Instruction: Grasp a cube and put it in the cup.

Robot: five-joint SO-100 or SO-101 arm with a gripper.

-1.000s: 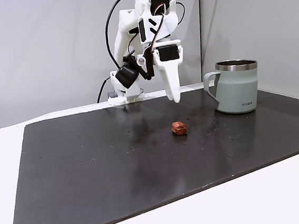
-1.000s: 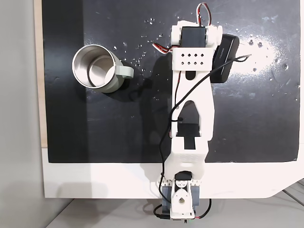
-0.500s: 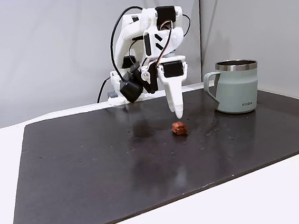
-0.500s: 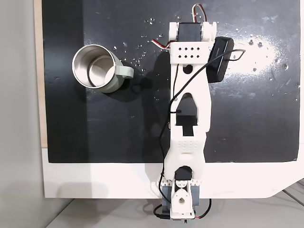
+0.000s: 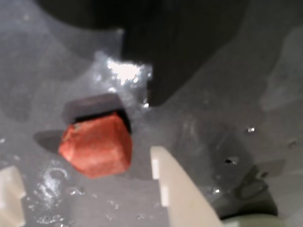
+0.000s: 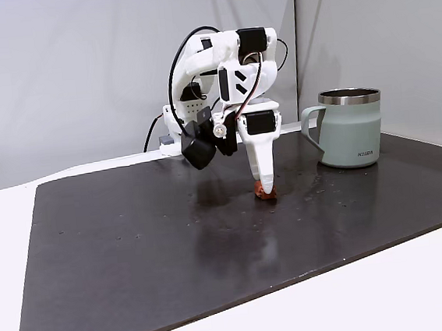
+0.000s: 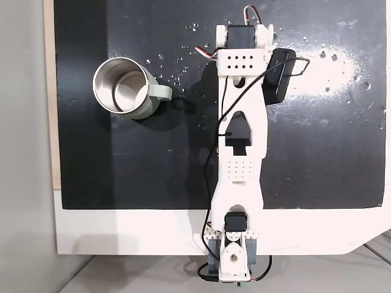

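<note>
hidden: from above I can't see the cube, the arm point(image 7: 241, 122) covers that patch of the mat point(image 7: 342, 140). In the side fixed view the finger point(image 6: 264, 169) stands in front of the cube point(image 6: 266, 195), so just its lower edge peeks out.
cut off: wrist view crops both fingers at the bottom edge; one finger point(image 5: 177, 189) to the right of the cube, a sliver of the other at the bottom left corner.
blur: wrist view is soft and glare off the wet-looking mat point(image 5: 222, 94) washes out detail.
cube look: reddish-brown, corners rounded, small faceted lump point(image 5: 96, 145), dark shadow behind it.
cube place: on the mat, inside the gap of the gripper point(image 5: 90, 187), nearer the right finger than the left, touching neither as far as I can see.
jaws: spread, one finger each side of the cube, nothing pinched.
gripper height: tip down at mat level by the cube point(image 6: 266, 186).
cup: pale green mug point(image 6: 350, 128), steel rim, handle facing the arm, upright, well apart from the cube; from above I see bare steel inside point(image 7: 125, 91).
</note>
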